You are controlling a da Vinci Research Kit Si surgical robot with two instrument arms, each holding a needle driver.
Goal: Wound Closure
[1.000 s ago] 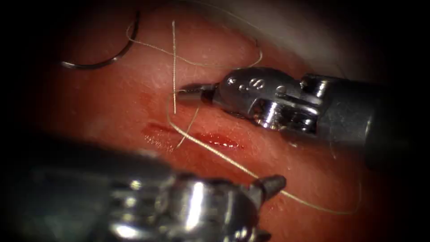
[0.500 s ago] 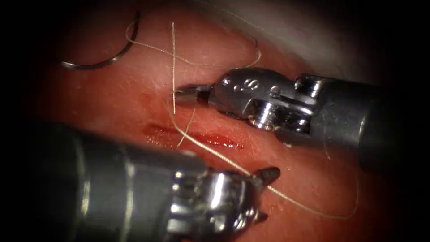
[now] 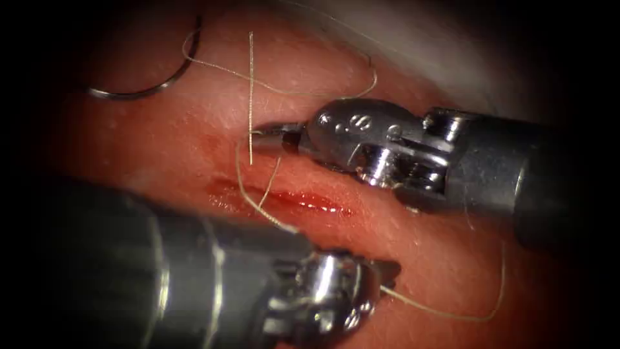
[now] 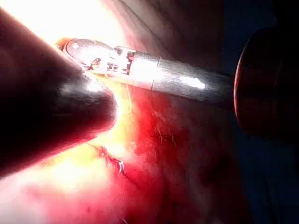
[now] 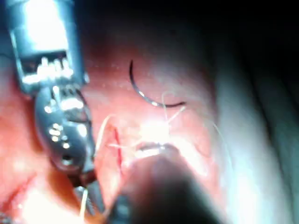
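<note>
**Trainee:** What are the largest things in this figure?

**Tutor:** The pink-red slab of tissue (image 3: 194, 129) is the ground. Over it are your two tools. The grey steel left tool (image 3: 384, 274) lies across the foreground, with its tip just right of the cut. The pale thread meets that tip, but I cannot tell whether the tool grips it or what its opening is. The silver, wristed right tool (image 3: 258, 139) comes in from the right. Its narrow jaws are closed on the thread above the cut.

**Trainee:** And the smaller parts?

**Tutor:** The short dark-red cut (image 3: 303, 201) glistens with red fluid (image 3: 316, 205). The thin curved steel needle (image 3: 139, 95) lies on the tissue well up and to the left of the cut. Neither tool holds it, and it does not appear to be in the tissue. The fine, pale thread (image 3: 271, 218) runs in a slack curve from your right tool's jaws, across the cut, to the left tool's tip. It then trails off to the right. One straight strand (image 3: 250, 90) stands above the right tool's tip.

**Trainee:** How do I handle this well?

**Tutor:** This looks like thread handling. Keep your right grip firm. Any tension should run along the thread, not sideways across the cut's edges. Keep the loose loops and the needle where you can see them, so nothing snags.
</note>
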